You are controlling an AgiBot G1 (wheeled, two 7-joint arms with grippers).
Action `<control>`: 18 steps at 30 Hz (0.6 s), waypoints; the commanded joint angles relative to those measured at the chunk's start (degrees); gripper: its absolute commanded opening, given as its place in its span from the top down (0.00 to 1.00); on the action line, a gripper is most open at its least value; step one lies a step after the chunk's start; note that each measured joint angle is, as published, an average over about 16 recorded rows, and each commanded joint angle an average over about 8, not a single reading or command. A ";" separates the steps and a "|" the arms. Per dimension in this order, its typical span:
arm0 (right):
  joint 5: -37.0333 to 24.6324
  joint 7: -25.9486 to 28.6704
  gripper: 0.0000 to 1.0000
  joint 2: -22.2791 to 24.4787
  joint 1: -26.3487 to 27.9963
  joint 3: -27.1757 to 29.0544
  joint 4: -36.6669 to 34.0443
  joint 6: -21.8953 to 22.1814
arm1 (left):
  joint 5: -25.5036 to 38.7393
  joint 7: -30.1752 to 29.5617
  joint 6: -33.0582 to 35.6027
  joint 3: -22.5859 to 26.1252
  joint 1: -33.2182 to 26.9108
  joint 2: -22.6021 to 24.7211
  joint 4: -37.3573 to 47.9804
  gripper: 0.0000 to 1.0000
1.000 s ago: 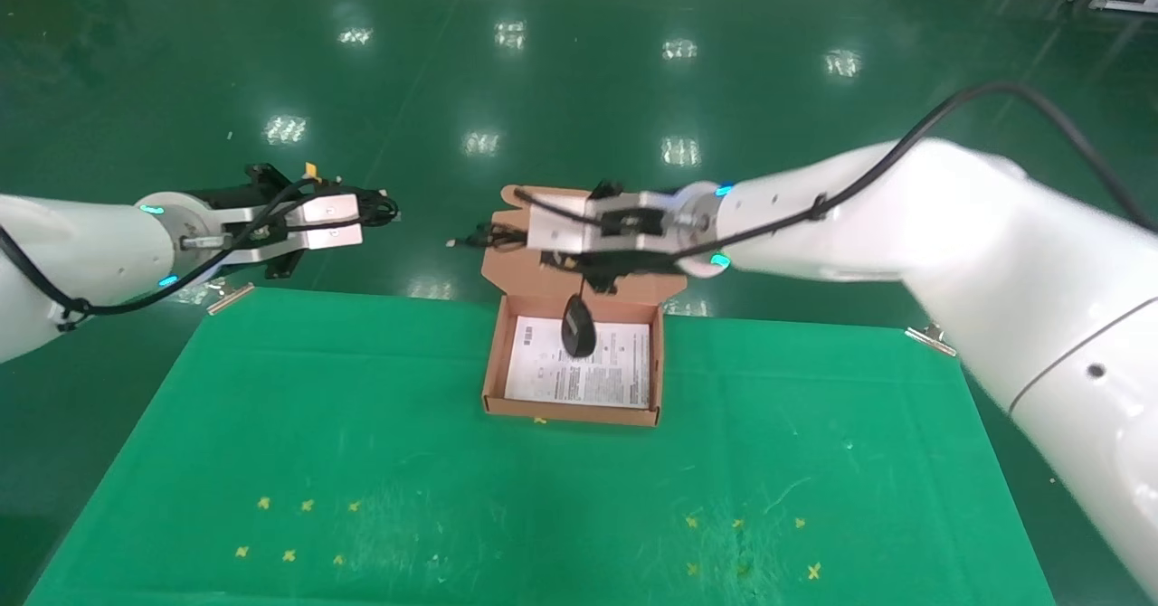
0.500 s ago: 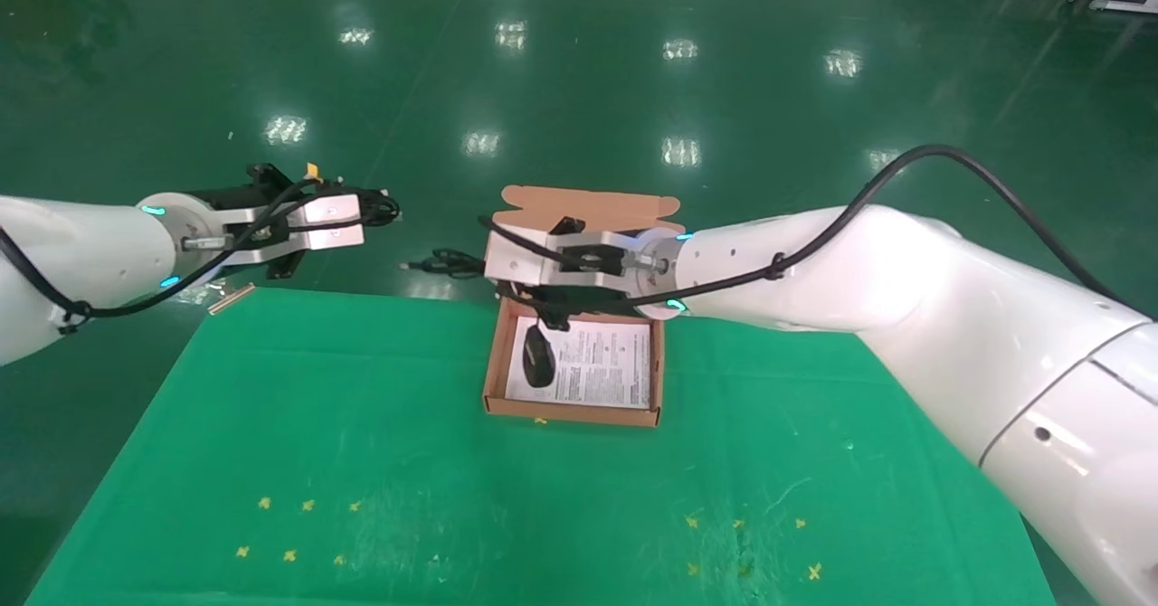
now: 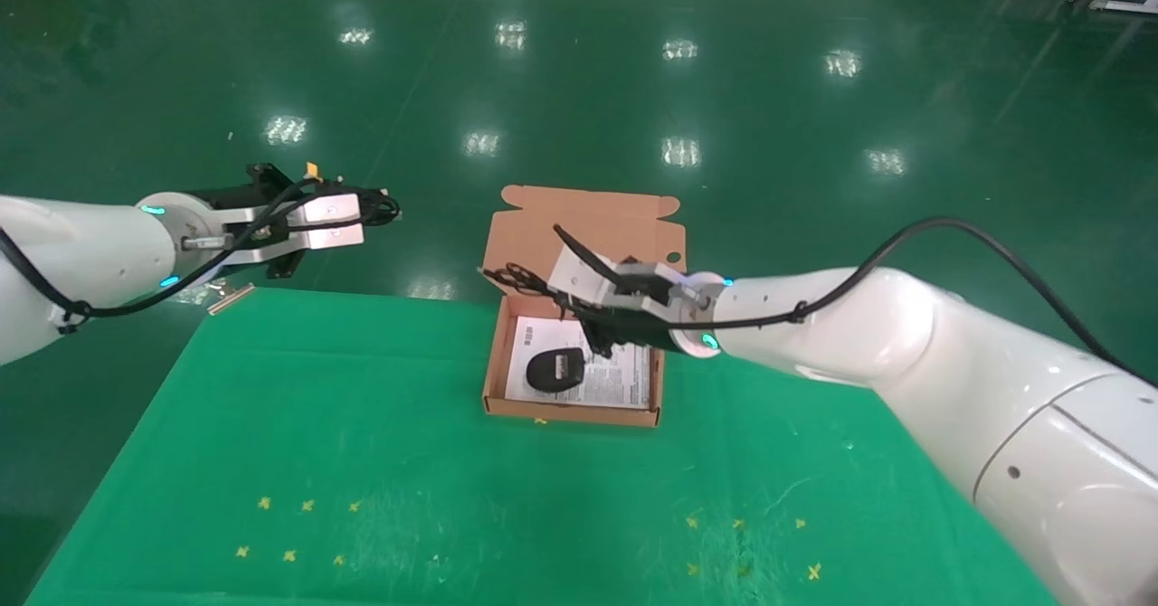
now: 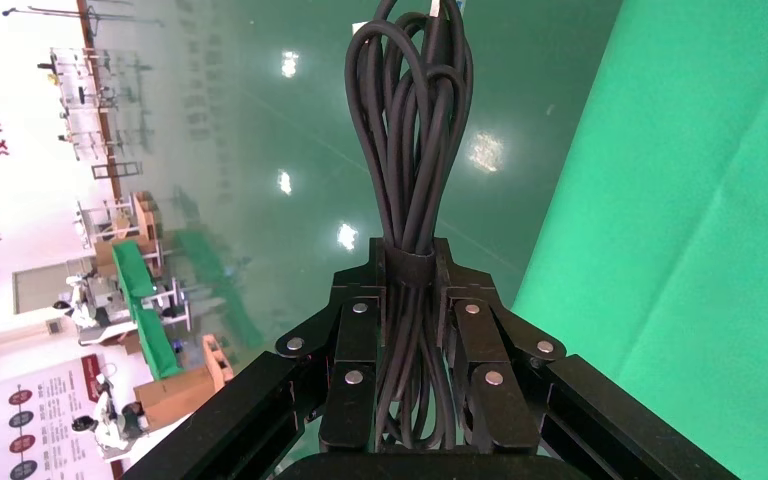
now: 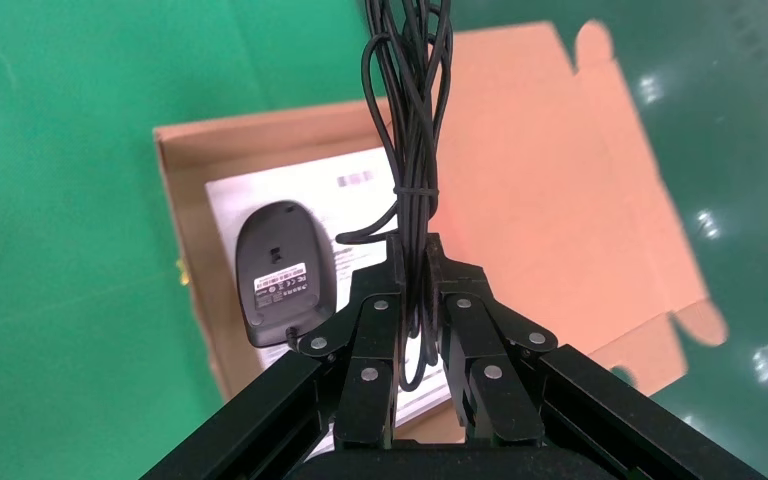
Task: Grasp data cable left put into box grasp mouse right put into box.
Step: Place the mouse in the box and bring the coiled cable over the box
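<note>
Right gripper (image 5: 415, 335), low over the box (image 3: 496, 353), fingers pressed together on the bundled mouse cord (image 5: 412, 130). The mouse (image 3: 555, 372) lies belly-up on the white leaflet (image 3: 624, 380) inside the box, at its left end. Judged step: setting mouse and cord down; the cord should be lowered within the walls before the fingers part, so that no loop hangs over the rim. Left gripper (image 4: 412, 330) hangs off the table's far left corner, clamped on the data cable (image 4: 410, 130), well apart from the box. Cable: matte rubber, long loops, banded. Box: shallow cardboard, tabbed lid (image 3: 588, 226) open. Cloth (image 3: 362, 461): green, faintly scuffed.
</note>
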 commanded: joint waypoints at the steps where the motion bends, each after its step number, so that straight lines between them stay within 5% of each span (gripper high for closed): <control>1: 0.83 0.77 1.00 -0.01 -0.51 -0.70 -0.98 0.53 | 0.00 0.00 0.00 0.00 0.00 0.00 0.00 1.00; 4: 1.41 1.42 0.95 -0.06 -1.02 -2.04 -1.13 0.71 | 0.00 0.00 0.00 0.00 0.00 0.00 0.00 1.00; 12: 2.04 2.49 0.00 -0.09 -1.24 -4.62 -1.20 0.79 | 0.02 0.00 0.03 -0.01 0.01 -0.01 0.00 1.00; 18: 2.30 2.62 0.00 0.79 -1.32 -4.91 -0.17 0.84 | -0.20 -0.02 0.09 0.08 0.22 0.24 0.11 1.00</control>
